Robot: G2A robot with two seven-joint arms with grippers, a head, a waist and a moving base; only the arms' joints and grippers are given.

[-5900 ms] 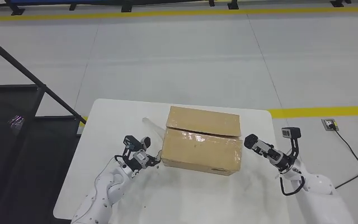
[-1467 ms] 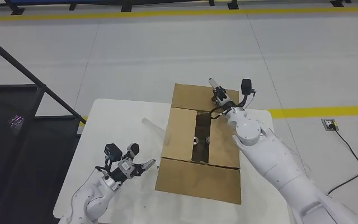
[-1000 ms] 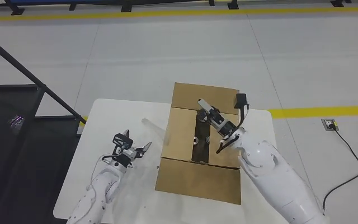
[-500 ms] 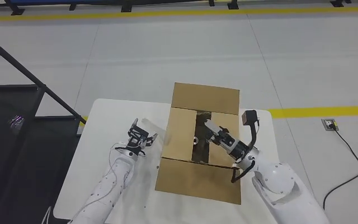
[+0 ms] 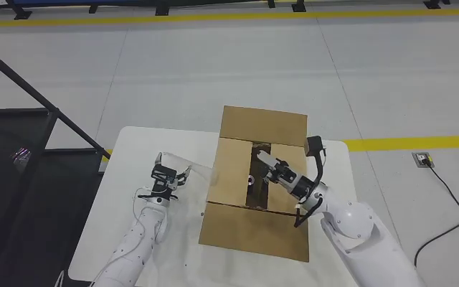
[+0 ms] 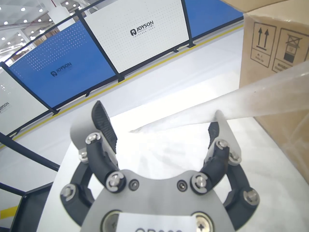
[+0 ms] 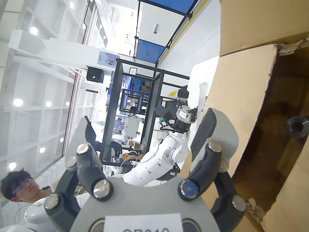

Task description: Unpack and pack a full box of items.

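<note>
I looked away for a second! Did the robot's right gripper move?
Yes. The right gripper has drawn back toward the robot, from above the far flap of the box to above its opening.

Floor (image 5: 215, 64): pale grey, yellow lines (image 5: 401, 143) across it.
Walls: blue and white perforated panels (image 6: 157, 49) in black frames.
Light: round ceiling lamps (image 7: 33, 30).
Furniture: black frame rack (image 7: 135, 97), perhaps shelving.

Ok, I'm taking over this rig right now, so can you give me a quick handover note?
Left gripper: open, at the clear plastic strip that trails off the cardboard box over the table.
Right gripper: open, above the box's opening.
Done: outer flaps folded out.
Left: inner flaps only partly open; dark cylindrical items inside; unpack, then repack.
</note>
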